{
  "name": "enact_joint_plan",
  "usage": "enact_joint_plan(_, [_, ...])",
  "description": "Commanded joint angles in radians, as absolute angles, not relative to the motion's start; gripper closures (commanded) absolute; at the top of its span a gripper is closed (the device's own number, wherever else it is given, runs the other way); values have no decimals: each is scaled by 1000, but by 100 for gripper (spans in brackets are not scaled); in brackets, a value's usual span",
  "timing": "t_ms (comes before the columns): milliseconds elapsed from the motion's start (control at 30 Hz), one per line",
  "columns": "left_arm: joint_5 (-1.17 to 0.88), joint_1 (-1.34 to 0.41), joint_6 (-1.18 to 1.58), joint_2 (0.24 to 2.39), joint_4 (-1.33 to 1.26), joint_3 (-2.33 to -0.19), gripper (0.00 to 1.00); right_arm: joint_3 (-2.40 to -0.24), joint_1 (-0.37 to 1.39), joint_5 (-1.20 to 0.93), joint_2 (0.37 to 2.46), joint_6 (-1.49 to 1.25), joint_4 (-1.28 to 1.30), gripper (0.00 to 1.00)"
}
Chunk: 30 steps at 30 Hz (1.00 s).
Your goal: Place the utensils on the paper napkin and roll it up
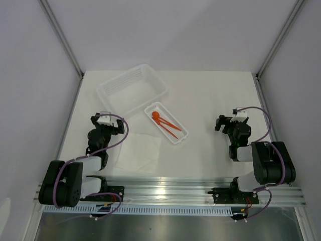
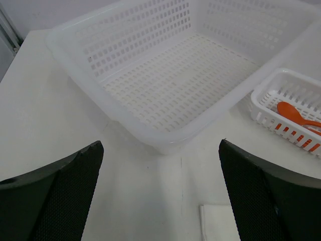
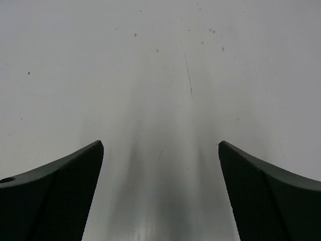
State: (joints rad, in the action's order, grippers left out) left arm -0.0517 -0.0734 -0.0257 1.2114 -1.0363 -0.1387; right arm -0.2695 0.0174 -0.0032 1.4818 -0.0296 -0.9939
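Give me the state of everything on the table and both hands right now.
paper napkin, flat, unrolled, nothing on it
small tray, upright, holds the utensils
utensils, lying in the small tray, off the paper napkin
basket, upright, empty
left hand, open, empty
right hand, open, empty

Basket [image 1: 158,79], tray [image 1: 176,142] just beyond napkin [image 1: 140,151]
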Motion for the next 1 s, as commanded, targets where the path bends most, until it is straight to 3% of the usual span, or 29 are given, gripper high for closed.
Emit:
enact_joint_plan(0, [-54,-69,-11,1210,-1075,-166,0,-298,12,-20,1491,-21,-1019,0])
enact_joint_plan(167, [-55,-69,-11,1209,-1078,-163,1,-296,9,-26,1467,-23,-1014,0])
enact_joint_plan(233, [-165,-64,-37,1168,-1043,-176,1,-431,11,-20,1389,-37,-804,1])
enact_joint_plan(267, [-216,-63,-55,1120,-875,-246,0,-495,9,-11,1305,-87,-559,1])
enact_joint_plan(333, [-366,-64,-122,963,-589,-343,0,-608,-44,-66,1232,-152,-404,2])
enact_joint_plan(367, [-389,-64,-135,928,-354,-394,1,-645,-40,-87,1200,-173,-352,5])
enact_joint_plan(433, [-399,-63,-140,870,-167,-581,1,-734,3,-68,1137,-170,-179,17])
enact_joint_plan(467, [-391,-63,-159,867,21,-666,0,-837,111,21,1135,-157,-114,26])
enact_joint_plan(533, [-377,-61,-201,868,299,-780,1,-937,208,64,1187,-89,57,28])
enact_joint_plan(633, [-319,-61,-282,870,548,-879,0,-1151,357,20,1362,-38,309,46])
enact_joint_plan(667, [-266,-61,-310,870,572,-876,1,-1248,412,-10,1411,-34,368,58])
enact_joint_plan(800, [-108,-20,-295,877,505,-756,1,-1385,535,-49,1618,15,488,70])
enact_joint_plan(967, [-59,-3,-255,960,460,-701,1,-1517,598,-133,1860,64,531,81])
